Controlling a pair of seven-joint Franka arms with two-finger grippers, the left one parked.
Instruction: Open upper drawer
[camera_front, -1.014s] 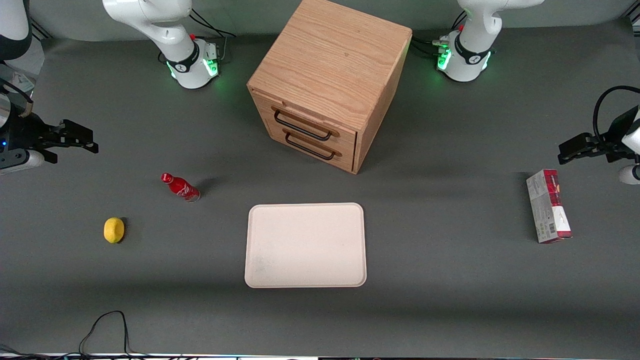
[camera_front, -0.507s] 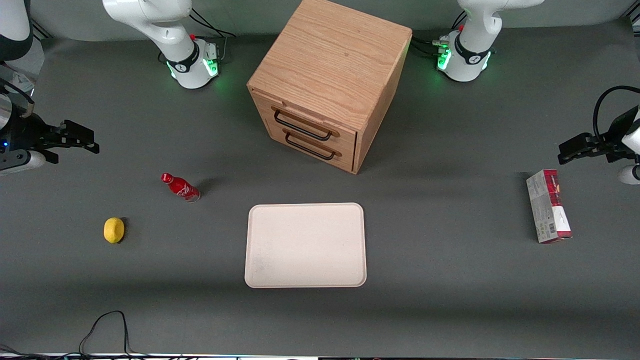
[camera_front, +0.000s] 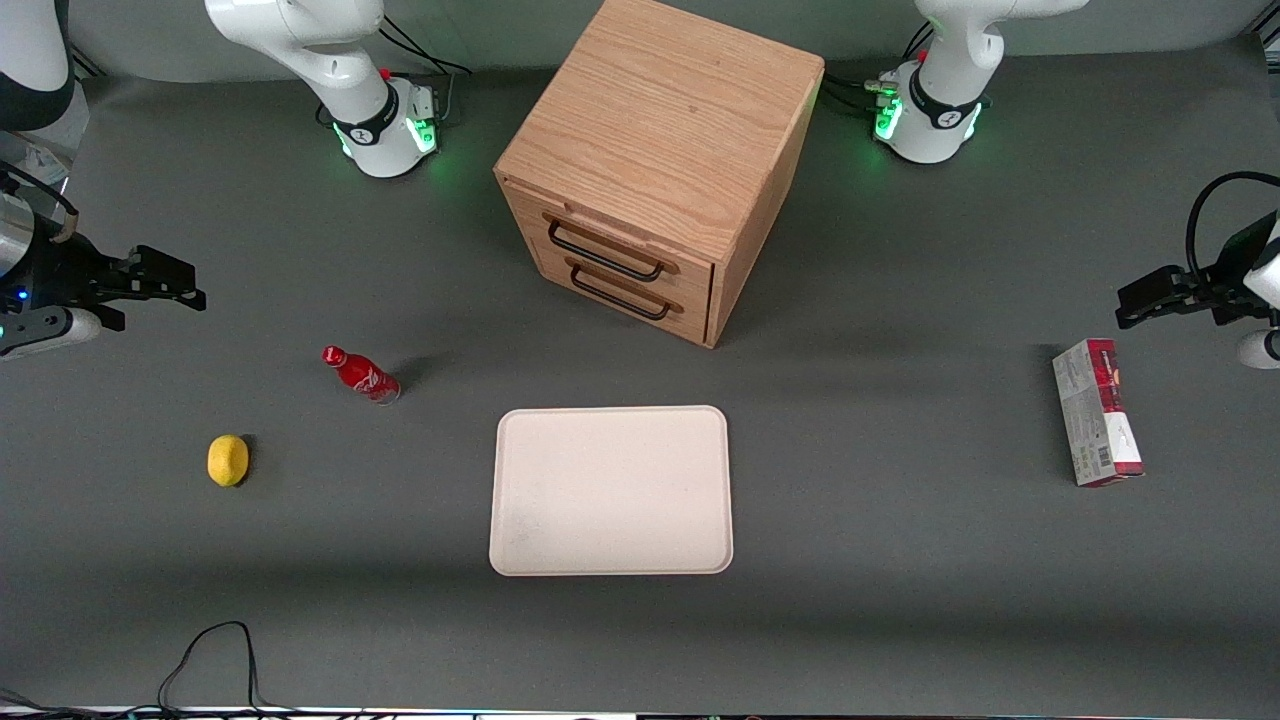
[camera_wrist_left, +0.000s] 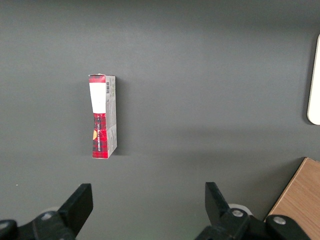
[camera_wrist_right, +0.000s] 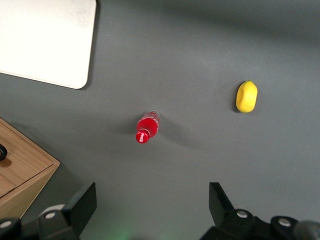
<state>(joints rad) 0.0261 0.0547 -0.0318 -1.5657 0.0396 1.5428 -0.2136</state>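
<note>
The gripper (camera_front: 185, 285) hangs over the table at the working arm's end, well apart from the cabinet, and it holds nothing. In the right wrist view its two fingers (camera_wrist_right: 82, 202) stand wide apart, so it is open.

Near it, nearer to the front camera, lies a yellow lemon (camera_front: 228, 460). A small red bottle (camera_front: 360, 373) stands between the gripper and the cabinet, also a little nearer to the camera. A beige tray (camera_front: 610, 490) lies in front of the cabinet, apart from it.

The oak cabinet (camera_front: 665, 150) stands at the middle of the table, turned so that its front looks partly toward the working arm's end. The upper drawer (camera_front: 620, 240) is the top one of two and seems fully closed; its black wire handle (camera_front: 603, 258) lies across the front, directly above the handle of the lower drawer (camera_front: 625, 285).

The step in hand seems to be the approach. To do it well, the gripper should pass above the bottle and come square to the slanted front. The two handles are close together, so the fingers must take only the top one. The pull should then go straight out along the drawer's own line, because a slanted pull could turn the cabinet.
</note>
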